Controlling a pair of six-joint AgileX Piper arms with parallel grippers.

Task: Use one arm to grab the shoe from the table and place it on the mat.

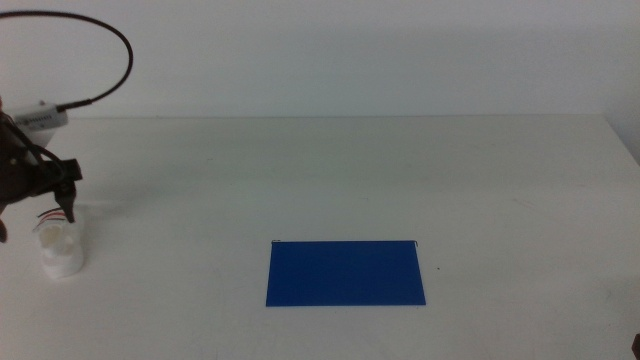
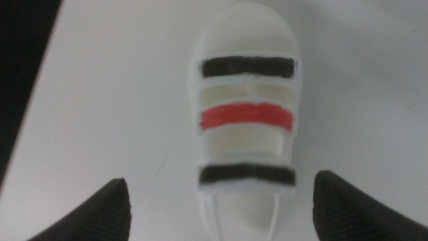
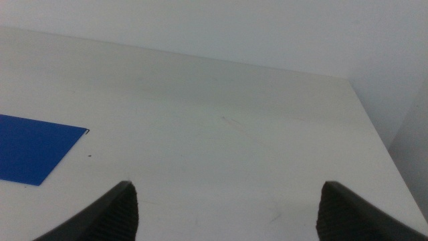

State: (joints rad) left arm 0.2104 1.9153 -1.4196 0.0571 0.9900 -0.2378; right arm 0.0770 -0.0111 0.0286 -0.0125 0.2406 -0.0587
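The left gripper's (image 2: 221, 211) fingers (image 2: 100, 211) stood wide apart, one on each side of the shoe (image 2: 246, 114), gripping nothing; in the left wrist view the two dark jaws flanked the heel end without touching it. The shoe was white, with a black strap, a red strap and another black strap across its top. In the middle view the left arm (image 1: 30, 175) hung at about 9 o'clock on the table (image 1: 350, 170), directly over the shoe (image 1: 58, 248), which sat on the tabletop near the left edge. The mat (image 1: 345, 272), a flat blue rectangle, lay at roughly 6 o'clock, well apart from the shoe and bare. The right gripper (image 3: 227, 214) waited out of the middle view, its fingers likewise spread and empty above bare table, with a corner of the mat (image 3: 33, 147) showing in its wrist view.
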